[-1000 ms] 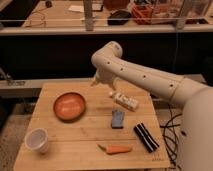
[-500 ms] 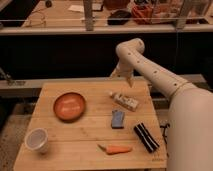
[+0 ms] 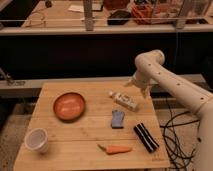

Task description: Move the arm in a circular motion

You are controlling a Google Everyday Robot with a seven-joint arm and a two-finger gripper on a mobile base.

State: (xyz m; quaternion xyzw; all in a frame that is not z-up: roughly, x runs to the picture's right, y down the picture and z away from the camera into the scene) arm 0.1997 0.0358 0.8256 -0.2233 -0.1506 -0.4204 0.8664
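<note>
The arm enters from the right, at 3 o'clock of the counter, rises to a bulbous joint near 1 o'clock, then bends down toward the counter's back right edge. The gripper hangs there, at about 2 o'clock from counter centre and well above the boards. It is spread. It looks to be carrying nothing. Main risk, as judged: a circle swept well below this height could clip the white bottle, which lies on its side close by at the gripper's 7 o'clock. It would likely roll or skid into the blue item beyond it. A wide loop toward 12 o'clock could also meet the dark rail behind the counter. Black cables hang off the counter at 4 o'clock, near the arm's lower segment, so a snag is possible if the sweep drops that way. Elsewhere on the counter: orange bowl at 9 o'clock, white cup at 8 o'clock, carrot at 6 o'clock, black striped block at 5 o'clock. All of these sit well apart from the gripper and are low obstacles only if the circle descends.
</note>
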